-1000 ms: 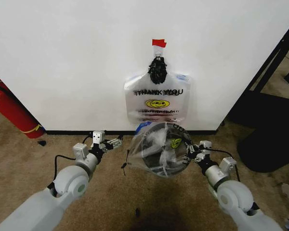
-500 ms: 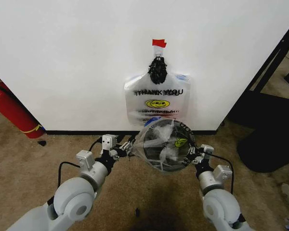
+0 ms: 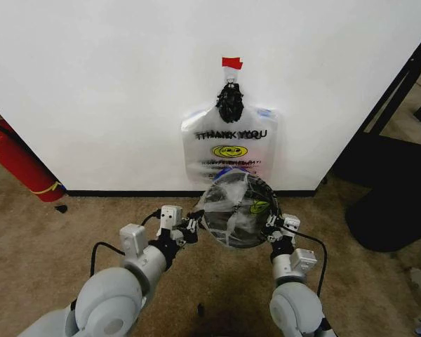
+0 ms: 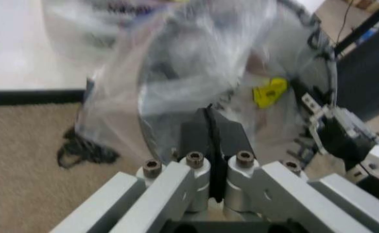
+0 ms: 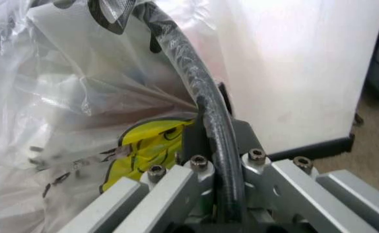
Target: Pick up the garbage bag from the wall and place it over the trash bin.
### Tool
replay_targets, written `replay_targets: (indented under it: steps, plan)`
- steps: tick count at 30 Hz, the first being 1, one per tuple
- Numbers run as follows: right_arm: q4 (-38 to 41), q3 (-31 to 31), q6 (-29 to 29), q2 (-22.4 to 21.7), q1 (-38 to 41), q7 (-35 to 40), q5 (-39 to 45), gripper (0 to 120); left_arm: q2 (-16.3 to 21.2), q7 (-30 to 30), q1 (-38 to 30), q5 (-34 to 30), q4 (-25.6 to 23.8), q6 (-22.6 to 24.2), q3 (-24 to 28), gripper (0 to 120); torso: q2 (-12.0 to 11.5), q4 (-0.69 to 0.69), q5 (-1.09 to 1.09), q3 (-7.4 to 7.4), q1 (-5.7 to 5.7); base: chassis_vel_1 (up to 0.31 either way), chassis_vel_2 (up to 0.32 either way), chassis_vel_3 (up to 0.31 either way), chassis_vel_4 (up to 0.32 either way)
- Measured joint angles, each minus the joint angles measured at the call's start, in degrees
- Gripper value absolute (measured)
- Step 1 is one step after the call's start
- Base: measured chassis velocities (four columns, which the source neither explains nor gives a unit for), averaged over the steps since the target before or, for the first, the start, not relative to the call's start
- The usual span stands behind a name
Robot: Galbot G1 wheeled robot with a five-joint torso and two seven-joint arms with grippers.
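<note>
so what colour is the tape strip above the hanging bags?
Red: the small red tape strip on the plain white wall, best in head view.

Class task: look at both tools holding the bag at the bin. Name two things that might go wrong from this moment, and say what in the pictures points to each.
1. The left tool and right tool pinch the thin garbage bag from opposite sides; pulling apart may tear the film.
2. The right tool also grips the rim of the trash bin, so moving it might tip the small bin.
</note>
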Motion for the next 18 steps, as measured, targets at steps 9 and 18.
replay_targets:
  steps: [9,18]
  plan:
    - [0.7,-1.3,1.2,0.7,-0.5,-0.1,-0.4,0,-4.1,-5.4,-10.3,-7.6,5.0,2.1,7.3,0,0.0,0.0,0.01,0.0,0.0,0.0,0.0,0.0,0.0]
    - [0.7,-1.4,2.5,0.8,-0.6,-1.7,-1.9,0,-9.4,-9.7,-15.3,-4.3,12.0,1.8,14.0,0,0.0,0.02,0.02,0.0,0.0,0.0,0.0,0.0,0.0]
